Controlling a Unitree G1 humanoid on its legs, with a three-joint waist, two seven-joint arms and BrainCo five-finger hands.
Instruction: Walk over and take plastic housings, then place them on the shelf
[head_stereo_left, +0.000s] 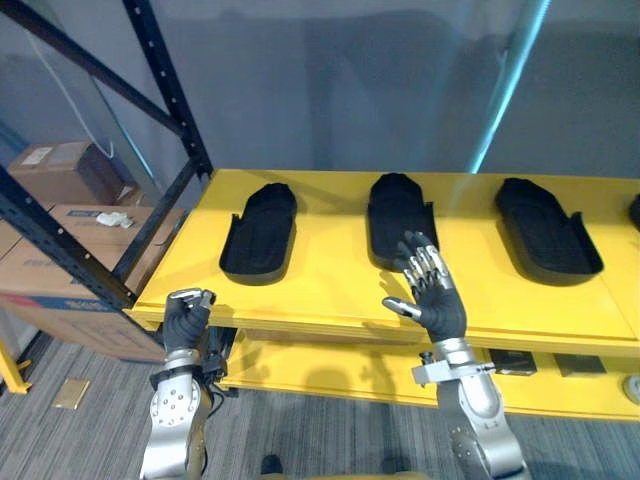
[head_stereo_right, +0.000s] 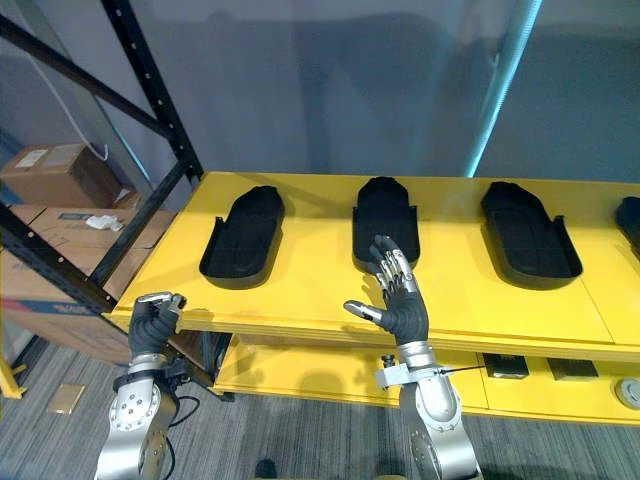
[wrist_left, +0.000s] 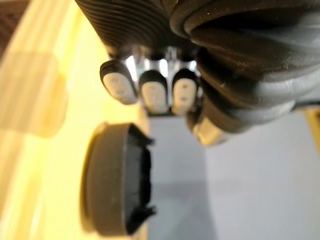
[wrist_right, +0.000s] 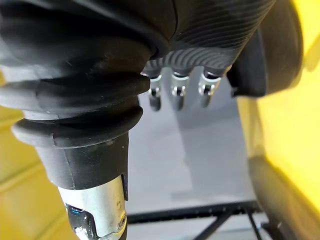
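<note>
Left robot hand (head_stereo_left: 188, 312) hung curled and empty at the front corner of the yellow shelf (head_stereo_left: 330, 290); right robot hand (head_stereo_left: 438, 305) spread open just before the second from the left of the black plastic housings (head_stereo_left: 400, 215) lying on it.

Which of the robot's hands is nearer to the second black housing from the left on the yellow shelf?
Right. The right hand is open just before the second housing; the left hand is curled by the front left corner of the yellow shelf.
</note>
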